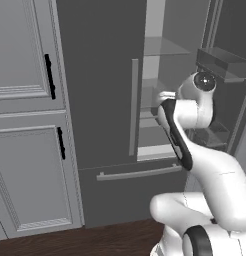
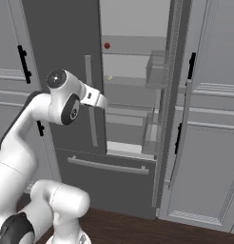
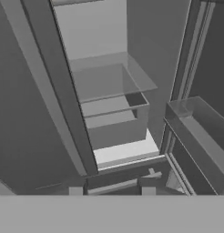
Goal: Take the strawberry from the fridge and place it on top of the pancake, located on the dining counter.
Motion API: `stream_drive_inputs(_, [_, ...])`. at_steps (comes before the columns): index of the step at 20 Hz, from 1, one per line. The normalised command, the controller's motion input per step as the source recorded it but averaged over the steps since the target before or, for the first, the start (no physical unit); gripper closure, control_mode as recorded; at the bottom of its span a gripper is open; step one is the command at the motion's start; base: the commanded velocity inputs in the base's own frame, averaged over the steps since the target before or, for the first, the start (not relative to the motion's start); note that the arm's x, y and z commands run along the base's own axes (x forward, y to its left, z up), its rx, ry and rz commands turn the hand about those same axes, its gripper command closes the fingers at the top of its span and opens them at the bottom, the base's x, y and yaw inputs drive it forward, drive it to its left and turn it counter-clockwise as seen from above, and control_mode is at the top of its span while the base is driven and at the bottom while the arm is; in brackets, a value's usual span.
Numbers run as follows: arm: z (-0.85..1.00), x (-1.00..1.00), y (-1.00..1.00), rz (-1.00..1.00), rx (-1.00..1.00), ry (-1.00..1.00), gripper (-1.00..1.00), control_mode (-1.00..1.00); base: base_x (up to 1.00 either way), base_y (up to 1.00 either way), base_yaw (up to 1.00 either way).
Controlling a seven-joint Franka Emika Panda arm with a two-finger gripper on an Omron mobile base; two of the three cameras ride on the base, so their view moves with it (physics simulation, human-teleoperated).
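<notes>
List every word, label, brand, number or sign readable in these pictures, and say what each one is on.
None: no readable text anywhere.
The fridge doors and bar handles are plain dark grey, with no brand mark.
The panelled cabinets carry only black handles.
The white robot arm bears no lettering.
The strawberry sits on a bare shelf with no label.

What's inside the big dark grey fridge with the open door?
Inside the dark grey fridge sit glass shelves, a tiny red strawberry on a high shelf, and a small pale yellowish item lower. The closed left door hides that side.
</notes>
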Motion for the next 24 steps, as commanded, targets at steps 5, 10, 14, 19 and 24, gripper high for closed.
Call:
stream_drive_inputs(5, [0.0, 0.34, 0.26, 0.07, -0.07, 0.1, -1.0, -1.0, 0.0, 0.0, 0.0])
stream_drive_inputs(10, [-0.12, 0.31, 0.07, 0.11, 0.0, 0.0, -1.0, -1.0, 0.0, 0.0, 0.0])
stream_drive_inputs(14, [-0.16, 0.37, 0.16, 0.1, 0.0, 0.0, -1.0, -1.0, 0.0, 0.0, 0.0])
stream_drive_inputs(19, [-0.21, 0.48, 0.33, 0.06, 0.0, 0.01, -1.0, -1.0, 0.0, 0.0, 0.0])
stream_drive_inputs(24, [-0.14, 0.48, 0.35, 0.04, 0.0, 0.0, -1.0, -1.0, 0.0, 0.0, 0.0])
